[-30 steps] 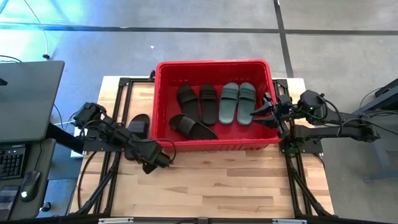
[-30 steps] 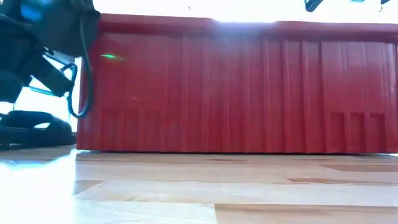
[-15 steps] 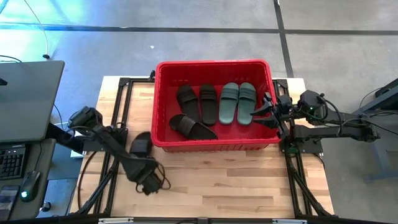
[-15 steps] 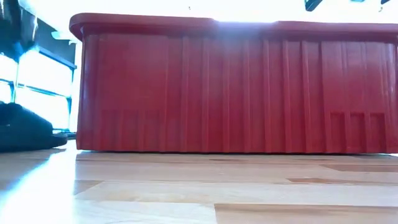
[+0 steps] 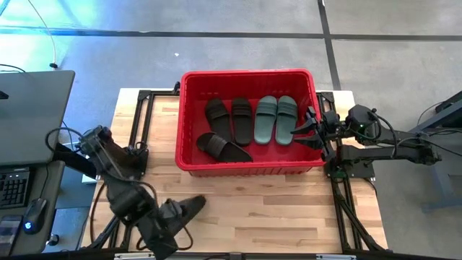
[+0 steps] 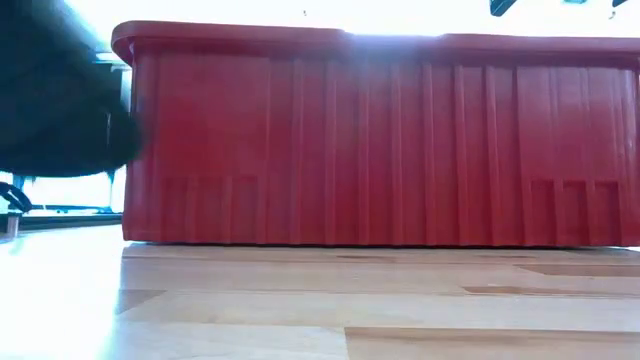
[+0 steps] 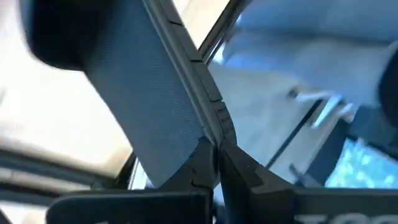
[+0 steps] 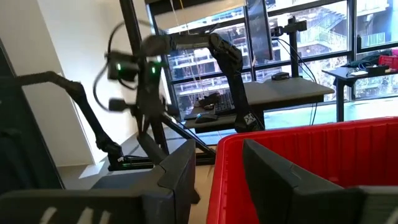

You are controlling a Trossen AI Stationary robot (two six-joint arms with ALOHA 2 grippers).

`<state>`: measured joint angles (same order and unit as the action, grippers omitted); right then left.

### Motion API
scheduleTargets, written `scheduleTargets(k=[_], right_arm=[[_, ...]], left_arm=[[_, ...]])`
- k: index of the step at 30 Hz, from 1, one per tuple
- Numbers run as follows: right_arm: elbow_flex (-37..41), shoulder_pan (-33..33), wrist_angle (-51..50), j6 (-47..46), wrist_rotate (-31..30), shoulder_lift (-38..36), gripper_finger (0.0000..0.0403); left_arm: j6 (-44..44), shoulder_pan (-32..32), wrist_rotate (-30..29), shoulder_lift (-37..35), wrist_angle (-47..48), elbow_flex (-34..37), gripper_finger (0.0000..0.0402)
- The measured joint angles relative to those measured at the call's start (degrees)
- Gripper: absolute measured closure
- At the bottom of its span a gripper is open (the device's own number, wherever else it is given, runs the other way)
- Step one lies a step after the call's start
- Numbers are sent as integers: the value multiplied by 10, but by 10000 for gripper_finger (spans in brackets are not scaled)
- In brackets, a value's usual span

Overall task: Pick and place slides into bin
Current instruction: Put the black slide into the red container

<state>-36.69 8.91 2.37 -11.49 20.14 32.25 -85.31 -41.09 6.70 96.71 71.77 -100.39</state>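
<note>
1. At the left front of the tabletop (image 5: 289, 217), the left hand (image 5: 189, 209) is seen clenched on a black slide (image 5: 193, 206), which is held above the wood near the front edge, well apart from the bin (image 5: 189, 115); in the left wrist view a broad dark textured sole (image 7: 149, 118) is pinched between the fingers.
2. The bin is a large red tub with a thick rim and ribbed walls, set at the middle rear of the tabletop. Inside it, three black slides (image 5: 224, 146) are laid toward the left, one of them lying across the front, and two sage-green slides (image 5: 276, 118) are laid side by side toward the right.
3. The right hand (image 5: 307, 132) is held over the bin's right rim with its fingers apart and nothing between them.
4. The tabletop is of pale wooden planks on a black frame; a grey floor with dark lines surrounds it.
5. A dark desk (image 5: 29, 108) is seen at far left. In the low view, a dark blurred mass fills the upper left corner.
</note>
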Motion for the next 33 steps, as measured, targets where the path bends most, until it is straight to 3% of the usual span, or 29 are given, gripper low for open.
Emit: scheduleTargets(k=[3, 9, 14, 18, 26, 33], right_arm=[[0, 0, 0, 0, 0, 0, 281], [0, 0, 0, 1, 0, 0, 281], [0, 0, 0, 17, 0, 0, 281], [0, 0, 6, 15, -9, 0, 281], [0, 0, 15, 15, -81, 0, 281], [0, 0, 19, 15, -82, 0, 281]], left_arm=[[43, 2, -52, 9, 35, -75, 401], [212, 17, -170, 33, 44, -202, 401], [360, 47, -287, 38, 77, -256, 401], [412, 83, -373, 39, 184, -290, 401], [638, 202, -389, 26, 183, -290, 401], [759, 309, -387, 34, 182, -286, 401]])
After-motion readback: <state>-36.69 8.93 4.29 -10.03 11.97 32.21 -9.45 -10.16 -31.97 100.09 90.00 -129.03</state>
